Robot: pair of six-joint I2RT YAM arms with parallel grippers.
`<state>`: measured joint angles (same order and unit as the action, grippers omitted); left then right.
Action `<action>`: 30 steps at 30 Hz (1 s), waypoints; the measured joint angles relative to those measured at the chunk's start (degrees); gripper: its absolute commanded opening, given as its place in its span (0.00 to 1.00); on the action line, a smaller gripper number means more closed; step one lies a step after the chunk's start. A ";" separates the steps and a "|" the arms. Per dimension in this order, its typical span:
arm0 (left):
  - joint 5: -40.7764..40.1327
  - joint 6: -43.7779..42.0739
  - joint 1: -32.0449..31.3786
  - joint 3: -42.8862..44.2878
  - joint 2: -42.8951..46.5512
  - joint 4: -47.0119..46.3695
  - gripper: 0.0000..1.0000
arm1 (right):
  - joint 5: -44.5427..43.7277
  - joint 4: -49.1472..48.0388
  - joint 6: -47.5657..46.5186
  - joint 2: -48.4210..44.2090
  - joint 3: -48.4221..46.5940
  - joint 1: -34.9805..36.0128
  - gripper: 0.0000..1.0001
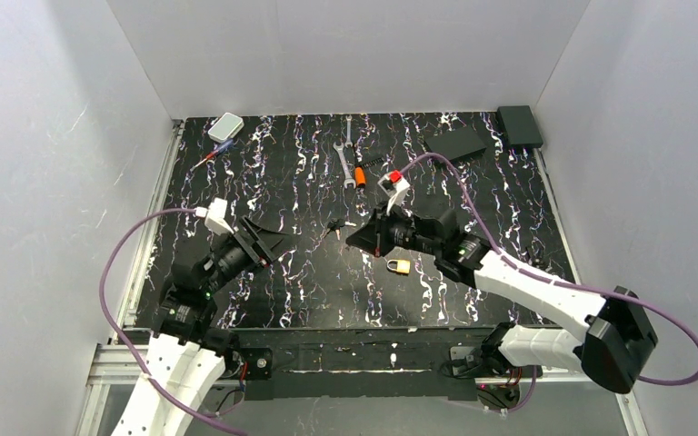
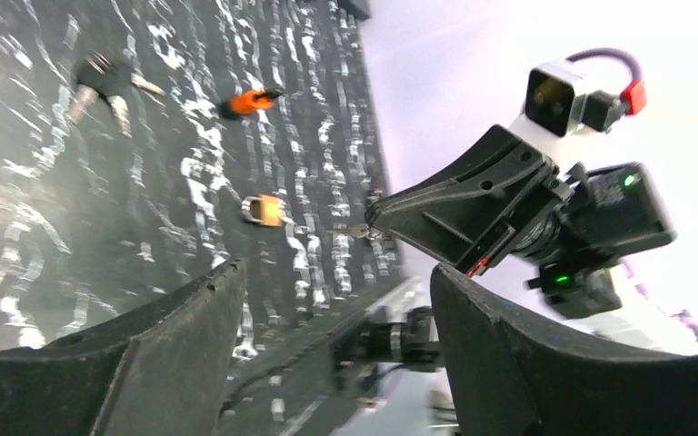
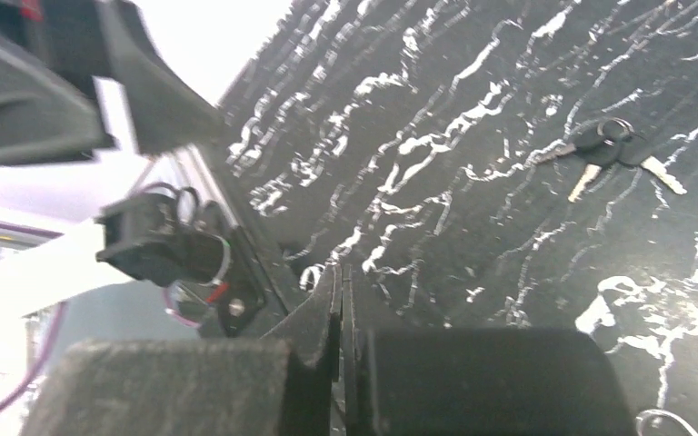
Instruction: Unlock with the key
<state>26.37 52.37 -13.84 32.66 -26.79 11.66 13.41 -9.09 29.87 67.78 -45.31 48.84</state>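
The key (image 1: 332,227) lies flat on the black marbled mat as a small bunch, dark heads with silvery blades, between my two grippers. It also shows in the left wrist view (image 2: 100,77) and the right wrist view (image 3: 600,150). The small brass padlock (image 1: 399,265) lies on the mat just below my right gripper (image 1: 354,238), seen too at the padlock (image 2: 264,211). My right gripper (image 3: 338,272) is shut, hovering right of the key. A small silvery bit shows at its tip (image 2: 356,232); I cannot tell what it is. My left gripper (image 1: 268,238) (image 2: 336,272) stands open, empty, left of the key.
Silver wrenches (image 1: 345,150) and an orange-handled tool (image 1: 360,173) lie behind the key. A grey box (image 1: 225,126) sits back left, with black boxes (image 1: 455,143) (image 1: 519,124) back right. White walls enclose the mat on three sides.
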 measured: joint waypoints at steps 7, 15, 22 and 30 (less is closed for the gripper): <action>-6.17 24.39 -9.87 -8.71 -1.17 -7.39 0.68 | -0.19 -8.55 6.88 -4.73 4.35 0.29 0.01; -15.55 41.28 -26.70 -8.84 -15.41 -12.76 0.53 | -1.91 -13.39 9.28 -5.23 6.32 1.11 0.01; -23.21 51.07 -33.68 -8.61 -18.87 -15.38 0.49 | -3.95 -15.15 9.54 -8.72 8.55 1.18 0.01; -27.85 58.16 -35.42 -8.55 -18.83 -16.22 0.51 | -4.11 -16.55 9.78 -12.13 11.12 1.18 0.01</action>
<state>-1.48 110.52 -49.26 24.11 -45.62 -4.56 9.29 -25.65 39.65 55.65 -34.19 50.02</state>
